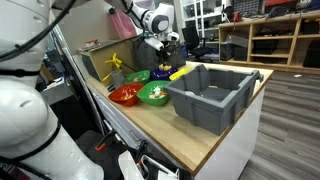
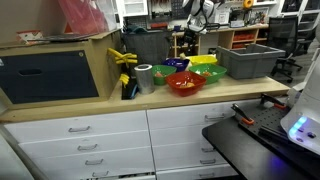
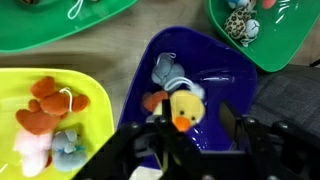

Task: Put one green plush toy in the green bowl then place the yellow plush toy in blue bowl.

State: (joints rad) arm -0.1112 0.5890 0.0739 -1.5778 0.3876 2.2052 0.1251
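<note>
The yellow plush toy [image 3: 183,108] is lying on the floor of the blue bowl [image 3: 215,60]. It is sitting directly between the jaws and just ahead of their tips, with its orange beak facing the camera.

The gripper [image 3: 190,135] is hanging over the bowl with its jaws parted. The fingers [image 3: 232,125] are standing wider apart than the toy, and nothing is being gripped.

Items around the jaws, as the wrist view is showing them:

- A grey-blue soft toy [image 3: 167,70] is resting in the same bowl, beyond the yellow one and farther ahead of the jaws.
- A yellow dish [image 3: 95,115] is lying to the left of the jaws, just beside the blue bowl. It is holding an orange plush [image 3: 45,100] and two paler pieces.
- A green bowl [image 3: 290,45] is sitting ahead of the jaws and to the right. It is holding a spotted toy [image 3: 240,25].
- A second green dish [image 3: 60,22] is sitting ahead and to the left.

In an exterior view the gripper [image 1: 165,45] is pointing down over the cluster of bowls. A grey bin [image 1: 210,95] is standing near it on the wooden counter [image 1: 190,140].
</note>
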